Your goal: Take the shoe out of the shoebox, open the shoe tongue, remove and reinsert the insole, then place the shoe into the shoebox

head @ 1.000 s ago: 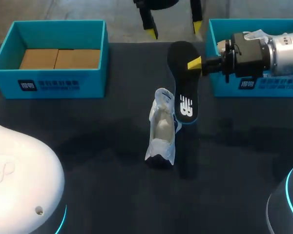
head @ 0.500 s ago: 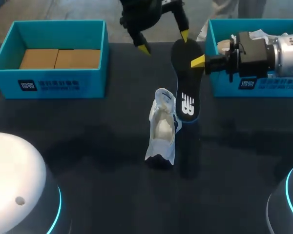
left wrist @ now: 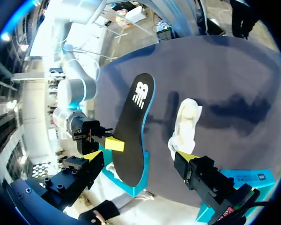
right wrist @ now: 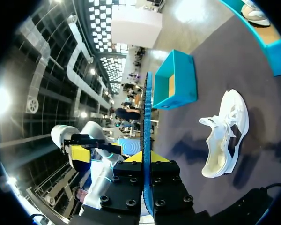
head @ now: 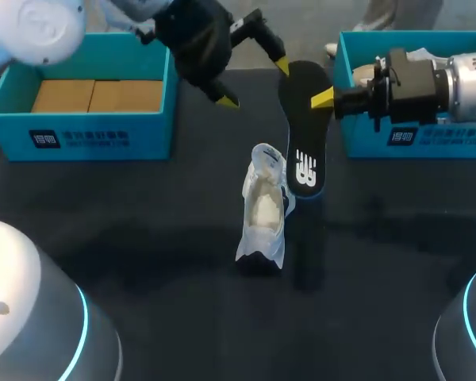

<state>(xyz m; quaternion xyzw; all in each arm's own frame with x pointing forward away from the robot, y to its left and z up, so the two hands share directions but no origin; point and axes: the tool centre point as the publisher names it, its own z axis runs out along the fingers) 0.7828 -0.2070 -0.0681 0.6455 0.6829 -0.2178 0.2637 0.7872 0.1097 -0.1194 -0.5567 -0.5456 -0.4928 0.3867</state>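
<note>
The white shoe (head: 263, 210) stands upright on the dark table, opening toward the camera; it also shows in the left wrist view (left wrist: 185, 124) and the right wrist view (right wrist: 225, 136). My right gripper (head: 324, 99) is shut on the far end of the black insole (head: 303, 135), which hangs in the air just right of the shoe, its blue edge (right wrist: 145, 122) seen end-on between the fingers. My left gripper (head: 255, 83) hovers open beside the insole's far end. In its own view the insole (left wrist: 136, 126) lies ahead between the left gripper's (left wrist: 139, 155) wide-open fingers, untouched.
A blue shoebox (head: 87, 95) with brown cardboard inside stands at the far left. A second blue shoebox (head: 412, 139) stands at the far right, behind my right arm, with pale contents. The near half of the table holds only the shoe.
My left arm has swung leftward and lower, bringing its open gripper from beyond the table's far edge to beside the insole's far end. The right gripper and insole have barely shifted.
</note>
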